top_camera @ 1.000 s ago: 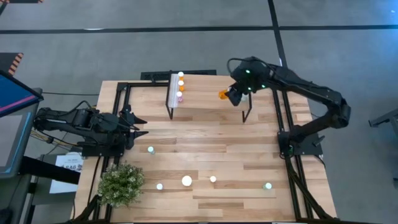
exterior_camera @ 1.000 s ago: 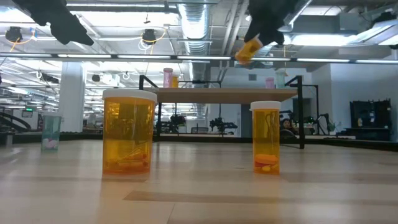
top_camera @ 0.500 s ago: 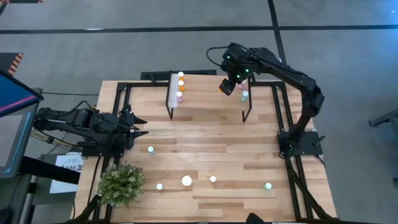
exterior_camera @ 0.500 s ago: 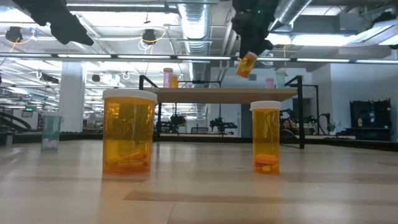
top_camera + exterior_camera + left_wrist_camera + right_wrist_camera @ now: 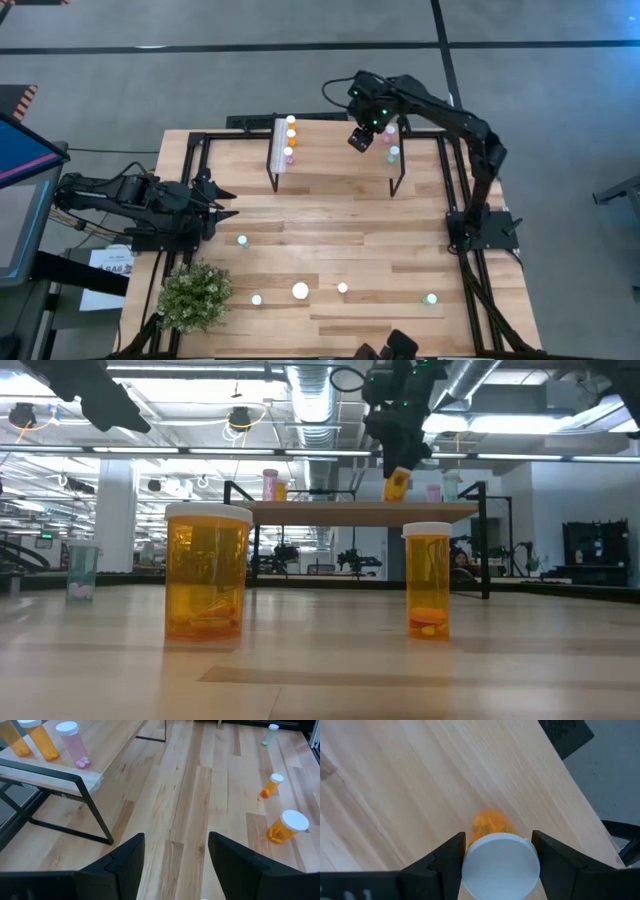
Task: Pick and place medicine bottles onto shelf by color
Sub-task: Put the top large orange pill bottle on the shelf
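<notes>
Orange, white-capped medicine bottle (image 5: 497, 851) is clamped in the right gripper's (image 5: 499, 851) fingers just above the light wood shelf (image 5: 330, 150), mid-placement. Next it wants lowering upright near the pink and pale green bottles, then letting go. Left gripper (image 5: 175, 855) waits part open, empty, over the tabletop's (image 5: 330, 230) left edge.

We see open plank mid-shelf (image 5: 335, 140); bottles (image 5: 290, 138) crowd its left end, and seemingly two bottles (image 5: 392, 143) its right.
</notes>
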Robot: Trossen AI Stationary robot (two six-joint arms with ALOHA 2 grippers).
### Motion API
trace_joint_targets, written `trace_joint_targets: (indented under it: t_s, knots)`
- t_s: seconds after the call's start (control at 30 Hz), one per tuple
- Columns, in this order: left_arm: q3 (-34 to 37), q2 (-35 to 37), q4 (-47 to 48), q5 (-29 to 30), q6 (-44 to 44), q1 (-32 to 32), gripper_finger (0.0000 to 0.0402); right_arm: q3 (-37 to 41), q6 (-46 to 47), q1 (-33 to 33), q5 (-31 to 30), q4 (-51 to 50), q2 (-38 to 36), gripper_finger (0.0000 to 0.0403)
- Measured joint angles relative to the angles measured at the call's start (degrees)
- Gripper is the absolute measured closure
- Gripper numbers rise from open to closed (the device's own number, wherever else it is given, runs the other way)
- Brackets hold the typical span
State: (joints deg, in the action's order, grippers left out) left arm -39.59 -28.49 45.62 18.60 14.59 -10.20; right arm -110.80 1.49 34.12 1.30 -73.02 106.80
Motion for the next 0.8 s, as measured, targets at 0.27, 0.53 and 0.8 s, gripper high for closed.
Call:
trace_joint_targets:
  t_s: [0.27,0.53,0.8]
  knots:
    - [0.0,0.0,0.0,0.0,0.0,0.0,0.0196,0.0,-1.0,0.2,-4.1,0.8,0.2,0.0173]
    - [0.0,0.0,0.0,0.0,0.0,0.0,0.0196,0.0,-2.0,0.6,-4.3,0.8,0.3,0.0173]
    - [0.0,0.0,0.0,0.0,0.0,0.0,0.0196,0.1,-2.2,0.5,-4.3,-0.3,0.4,0.0173]
